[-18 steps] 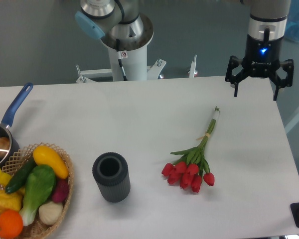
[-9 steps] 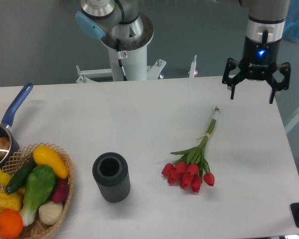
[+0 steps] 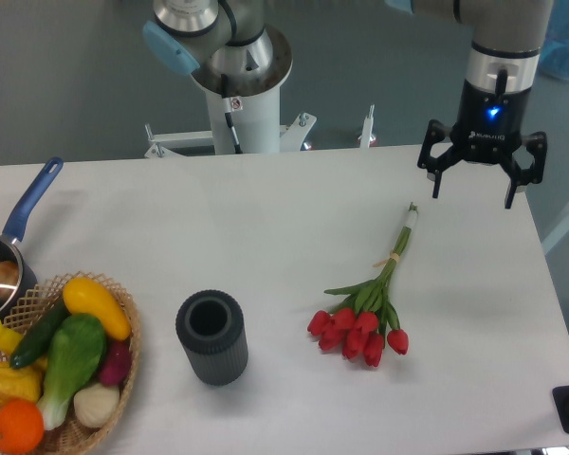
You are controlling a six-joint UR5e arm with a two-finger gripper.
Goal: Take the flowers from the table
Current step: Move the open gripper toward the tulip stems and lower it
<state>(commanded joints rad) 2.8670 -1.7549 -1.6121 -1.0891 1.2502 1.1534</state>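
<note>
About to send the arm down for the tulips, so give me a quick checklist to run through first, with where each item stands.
1. Gripper open: ok, fingers spread wide.
2. Gripper empty: ok.
3. Gripper above the tulip bunch: not ok, it hangs toward the table's far right, beyond the stem tips.
4. Stems clear of clutter: ok, the black cylindrical cup stands apart to the left.
5. Finger line across the stems: cannot tell.

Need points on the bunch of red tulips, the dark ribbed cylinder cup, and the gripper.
bunch of red tulips (image 3: 360,332): fixed camera view, on the red flower heads.
dark ribbed cylinder cup (image 3: 211,337): fixed camera view, on its outer wall below the rim.
gripper (image 3: 472,196): fixed camera view, midway between its open fingertips.
</note>
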